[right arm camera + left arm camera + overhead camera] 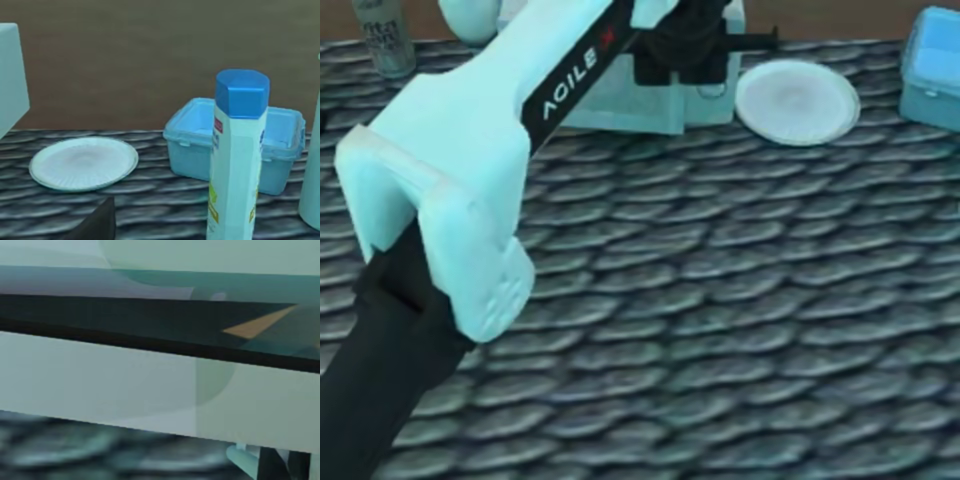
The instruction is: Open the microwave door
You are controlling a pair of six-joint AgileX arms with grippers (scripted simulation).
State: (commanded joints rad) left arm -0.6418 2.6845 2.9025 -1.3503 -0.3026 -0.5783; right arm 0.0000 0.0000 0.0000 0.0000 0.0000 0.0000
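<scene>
Reaching left arm [450, 200] at boxy white microwave [620, 100]; finger state unclear.

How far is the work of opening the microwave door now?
Reach looks done: the left gripper is at the microwave. In hand: work at its front, but the arm hides the door, so whether it is open I cannot tell. Probably left: swinging it open. The right arm is outside the top view.

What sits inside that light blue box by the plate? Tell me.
Nothing shows inside the light blue box: the right wrist view sees only its bare inner back wall, and a white bottle with a blue cap covers its middle. Its floor is hidden, so contents cannot be ruled out.
</scene>
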